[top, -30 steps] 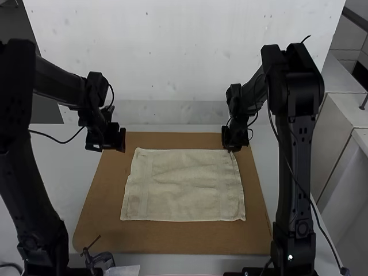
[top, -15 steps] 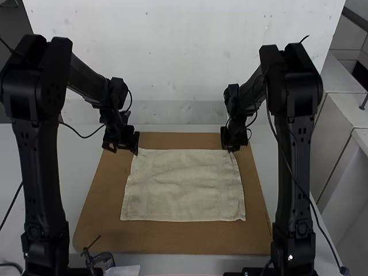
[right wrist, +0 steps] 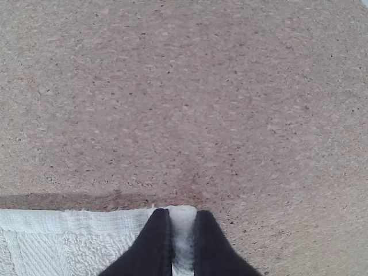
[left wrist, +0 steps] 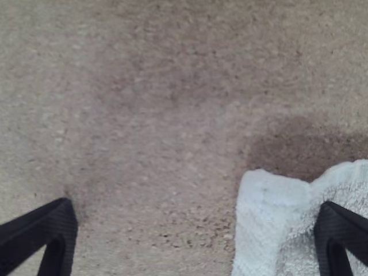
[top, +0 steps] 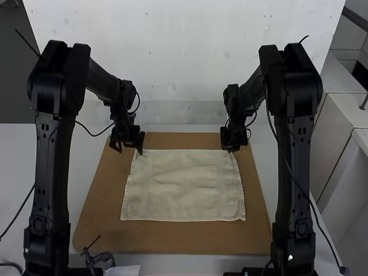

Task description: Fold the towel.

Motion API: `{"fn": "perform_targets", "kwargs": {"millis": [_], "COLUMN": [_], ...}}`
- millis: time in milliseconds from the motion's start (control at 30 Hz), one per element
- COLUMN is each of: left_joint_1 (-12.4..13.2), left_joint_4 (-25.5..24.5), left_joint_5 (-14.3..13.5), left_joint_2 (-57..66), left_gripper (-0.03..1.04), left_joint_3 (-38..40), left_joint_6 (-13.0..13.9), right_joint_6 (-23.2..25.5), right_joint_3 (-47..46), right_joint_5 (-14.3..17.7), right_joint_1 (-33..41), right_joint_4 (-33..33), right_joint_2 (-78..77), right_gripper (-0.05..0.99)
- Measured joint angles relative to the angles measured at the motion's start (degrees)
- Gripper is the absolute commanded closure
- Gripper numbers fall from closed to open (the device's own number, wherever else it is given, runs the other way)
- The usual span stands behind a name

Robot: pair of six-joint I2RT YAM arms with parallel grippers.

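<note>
Towel (top: pixel 184 187) lies spread on the brown board (top: pixel 172 244), stretching back toward me from both sets of fingers. My right fingers (right wrist: pixel 213 250) pinch its far right corner. My left fingers (left wrist: pixel 50 230) stand wide, the far left corner between them, nearer one finger. I should centre that corner before closing, then lift both evenly, keeping the edge between them taut.

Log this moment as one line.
towel: spread on board; right gripper: jaws shut on far right corner; left gripper: jaws open at far left corner
</note>
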Motion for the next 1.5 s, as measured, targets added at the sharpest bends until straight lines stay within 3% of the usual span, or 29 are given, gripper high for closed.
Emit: {"fn": "perform_targets", "kwargs": {"millis": [67,100,167,200,333,800,1300,1500], "left_joint_1": [-0.81,-1.4,-2.62,-3.13,-4.28,-4.0,-2.47,-2.69], "left_joint_4": [-0.44,-0.59,-0.74,-0.83,-0.57,0.02,-0.52,-0.44], "left_joint_5": [-0.31,-0.35,-0.35,-0.57,-0.81,-1.42,-3.15,-3.15], "left_joint_2": [0.17,0.28,1.07,1.57,2.14,0.0,-14.93,-18.6], "left_gripper": [0.3,0.46,0.91,1.01,1.0,1.0,1.0,1.0], "left_joint_3": [0.44,0.76,1.51,1.99,2.95,0.28,-0.85,-3.91], "left_joint_6": [-0.09,-0.2,-0.42,-0.48,-0.37,-0.48,-2.27,-3.34], "right_joint_6": [-0.07,-0.07,-0.17,-0.22,-0.5,-0.42,1.57,1.81], "right_joint_3": [-0.2,-0.37,-1.01,-1.27,-2.78,-2.12,3.98,2.1], "right_joint_5": [0.39,0.61,1.27,1.57,2.01,2.01,2.05,2.01], "right_joint_1": [0.15,0.24,0.5,0.61,0.76,0.76,0.76,1.03], "right_joint_4": [0.26,0.5,1.4,1.73,3.5,2.86,3.65,3.3], "right_joint_2": [0.0,0.0,-0.11,-0.26,-0.85,-1.2,-10.08,-13.57], "right_gripper": [0.92,0.92,0.92,0.92,0.92,0.92,0.92,0.92]}}
